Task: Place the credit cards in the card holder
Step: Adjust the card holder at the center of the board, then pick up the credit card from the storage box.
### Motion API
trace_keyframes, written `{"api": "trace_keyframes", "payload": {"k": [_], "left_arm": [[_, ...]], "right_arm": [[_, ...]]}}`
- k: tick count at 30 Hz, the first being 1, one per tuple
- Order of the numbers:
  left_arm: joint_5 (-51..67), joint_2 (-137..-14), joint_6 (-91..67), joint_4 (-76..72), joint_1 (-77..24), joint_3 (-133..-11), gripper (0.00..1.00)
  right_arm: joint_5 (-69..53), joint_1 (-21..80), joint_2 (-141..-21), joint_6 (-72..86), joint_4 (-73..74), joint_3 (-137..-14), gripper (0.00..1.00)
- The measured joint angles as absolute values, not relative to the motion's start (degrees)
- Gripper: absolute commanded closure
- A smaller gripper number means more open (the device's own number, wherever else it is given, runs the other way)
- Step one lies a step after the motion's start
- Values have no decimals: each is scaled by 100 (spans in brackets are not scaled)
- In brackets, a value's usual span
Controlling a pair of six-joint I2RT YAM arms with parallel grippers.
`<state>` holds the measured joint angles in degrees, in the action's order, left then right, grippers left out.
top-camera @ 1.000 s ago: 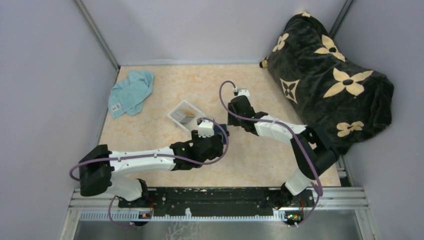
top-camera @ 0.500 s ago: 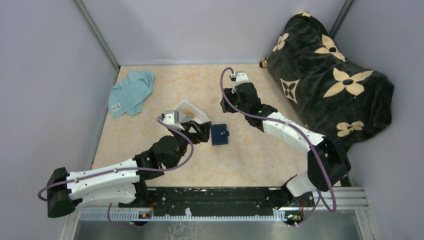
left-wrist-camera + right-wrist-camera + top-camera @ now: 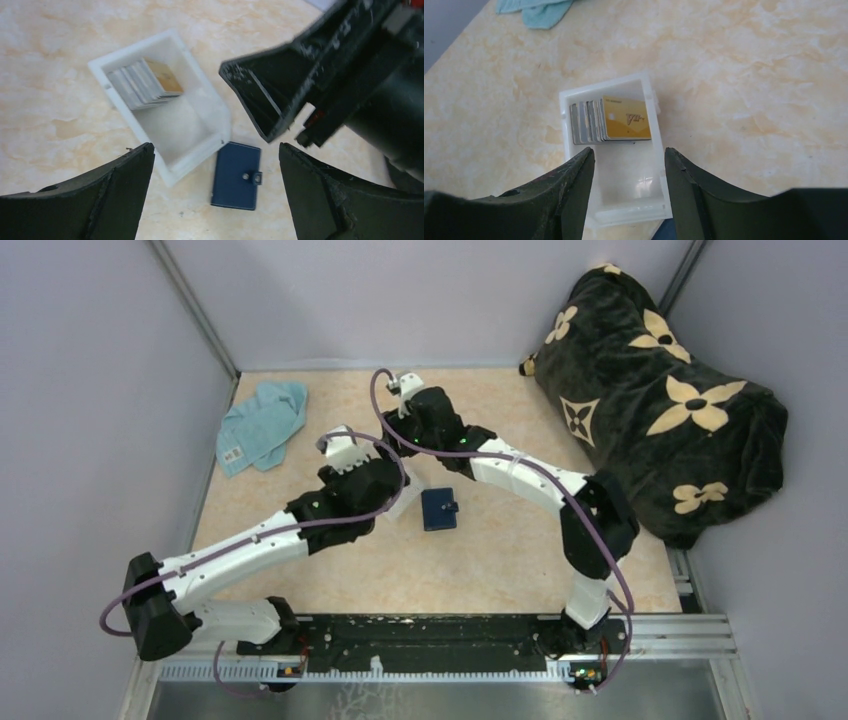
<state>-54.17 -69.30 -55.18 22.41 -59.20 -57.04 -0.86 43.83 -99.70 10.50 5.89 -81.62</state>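
Several credit cards, grey ones with an orange-yellow one in front, stand stacked at one end of a clear plastic tray. The card holder, a navy-blue wallet fastened with a snap tab, lies flat on the table touching the tray's corner. From above the card holder shows just right of the left wrist and nearer the front than the right one. My left gripper hangs open above the tray corner and the holder, holding nothing. My right gripper hovers open over the tray's bare half, short of the cards.
A teal cloth lies at the back left near the wall. A big black cushion with cream flowers fills the right side. Both arms cross close together over the tray; a right finger shows near my left jaws.
The right arm swung left to hang over the tray. The left gripper left the card holder uncovered, shifted left toward the tray and opened wider. The holder has not moved.
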Motion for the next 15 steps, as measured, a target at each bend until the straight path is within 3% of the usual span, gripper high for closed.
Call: {"api": "trace_keyframes", "payload": {"k": [4, 10, 15], "left_arm": [[-4783, -6718, -5688, 2543, -5216, -5470, 1], [-3791, -5426, -5424, 1905, -4270, -4165, 1], [-3315, -5330, -5321, 1769, -3833, -4003, 1]], "right_arm": [[-392, 4436, -10569, 1063, 757, -8451, 45], [-735, 4449, -11225, 1070, 1094, -9085, 45], [-897, 4504, -11642, 1068, 1212, -9647, 45]]}}
